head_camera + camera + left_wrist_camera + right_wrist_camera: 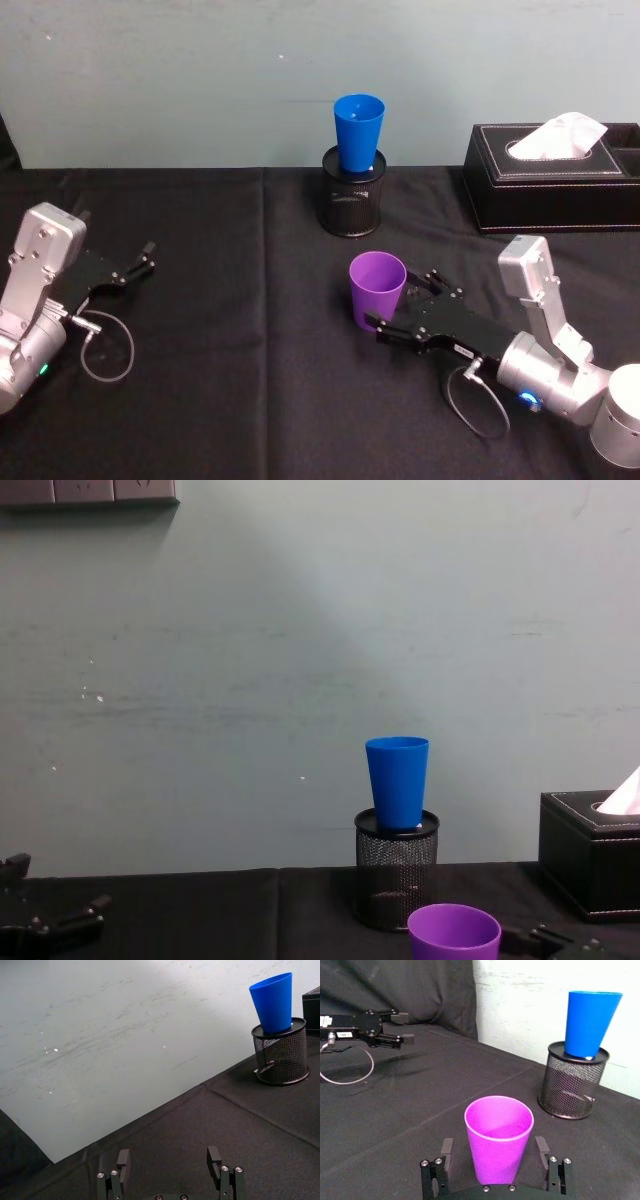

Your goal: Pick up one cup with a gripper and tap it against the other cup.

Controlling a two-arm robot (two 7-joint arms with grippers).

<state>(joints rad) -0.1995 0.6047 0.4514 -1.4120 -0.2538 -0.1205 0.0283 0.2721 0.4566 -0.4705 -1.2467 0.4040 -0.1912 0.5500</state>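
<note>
The purple cup (377, 288) is a plain plastic tumbler, narrower at the bottom, with a wide round rim and nothing inside it. It's standing upright, mouth up, on the black cloth (230, 380), a bit right of the middle of the table and closer to the robot than everything else.

The right claw (403, 300) is lying low on the cloth with its fingers spread wide and the cup sitting right between them. From the right wrist view there's a gap on each side, so the fingers aren't squeezing it. I honestly can't tell if the cup's lower part touches the claw's body behind it.

Further back, the blue cup (358, 130) is about the same shape, upright, and standing on the flat top of an upturned black mesh pen holder (352, 200) near the wall (150, 80). The two cups are well apart. A black tissue box (550, 175) sits to the right of the holder.

The left claw (146, 257) is parked way over on the left side of the cloth, fingers apart, holding nothing.
</note>
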